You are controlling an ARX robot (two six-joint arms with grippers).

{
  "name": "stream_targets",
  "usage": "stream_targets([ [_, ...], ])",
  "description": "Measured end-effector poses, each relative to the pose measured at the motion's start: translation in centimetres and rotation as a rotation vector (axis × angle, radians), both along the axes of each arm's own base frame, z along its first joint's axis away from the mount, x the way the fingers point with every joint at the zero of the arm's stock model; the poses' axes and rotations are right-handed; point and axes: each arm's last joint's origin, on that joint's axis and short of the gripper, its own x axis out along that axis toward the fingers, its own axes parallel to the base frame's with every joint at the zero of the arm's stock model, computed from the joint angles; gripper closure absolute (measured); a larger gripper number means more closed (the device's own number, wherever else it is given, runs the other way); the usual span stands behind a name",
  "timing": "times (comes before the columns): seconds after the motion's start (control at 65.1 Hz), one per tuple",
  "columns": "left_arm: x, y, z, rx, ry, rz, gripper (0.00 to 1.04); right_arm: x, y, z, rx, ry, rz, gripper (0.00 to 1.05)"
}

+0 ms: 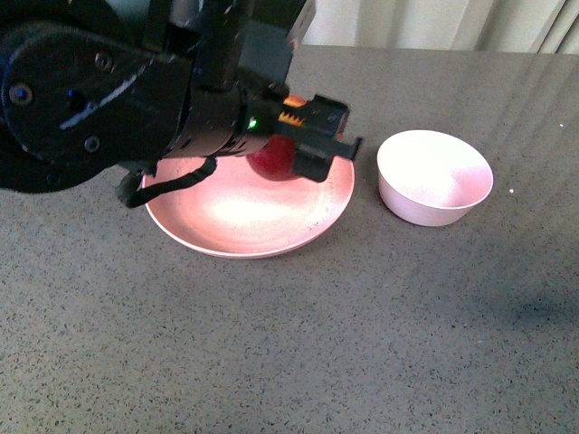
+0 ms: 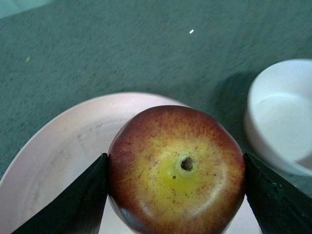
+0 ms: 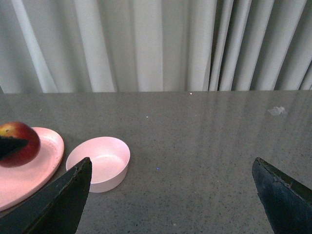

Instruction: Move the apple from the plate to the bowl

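Left fingers [image 2: 83,202]: pressed against both sides of the apple [image 2: 176,168], over the plate [image 2: 58,151].
Right fingers [image 3: 58,200]: wide apart, holding nothing.
Bowl [image 1: 434,176]: just beside plate.

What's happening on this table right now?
The left arm's fingers are closed on either side of the red apple, which is over the pink plate; whether it is lifted yet is unclear. The small bowl beside the plate is empty, so the transfer is not yet done. The right arm's fingers are spread open, holding nothing.
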Motion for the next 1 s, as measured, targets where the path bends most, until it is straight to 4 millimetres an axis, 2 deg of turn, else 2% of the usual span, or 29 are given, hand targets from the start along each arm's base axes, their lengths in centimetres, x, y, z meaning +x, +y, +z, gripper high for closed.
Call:
stream_targets([
  [0.061, -0.6, -2.2, 1.7, -0.051, -0.017, -0.052, 0.35, 0.0, 0.0, 0.0, 0.000, 0.000, 0.000, 0.09],
  [0.184, -1.5, -4.9, 2.9, -0.089, -0.023, -0.123, 0.35, 0.0, 0.0, 0.0, 0.000, 0.000, 0.000, 0.09],
  [0.415, -1.3, -8.0, 3.0, -0.111, -0.011, -0.167, 0.35, 0.0, 0.0, 0.0, 0.000, 0.000, 0.000, 0.09],
  [0.615, -0.6, -9.2, 1.9, -0.103, 0.014, -0.179, 0.35, 0.0, 0.0, 0.0, 0.000, 0.000, 0.000, 0.09],
  [0.968, -0.6, -9.5, 0.3, -0.103, 0.064, -0.240, 0.34, 0.0, 0.0, 0.0, 0.000, 0.000, 0.000, 0.09],
  [0.999, -0.7, -9.6, 0.0, -0.104, 0.072, -0.253, 0.26, 0.0, 0.0, 0.0, 0.000, 0.000, 0.000, 0.09],
])
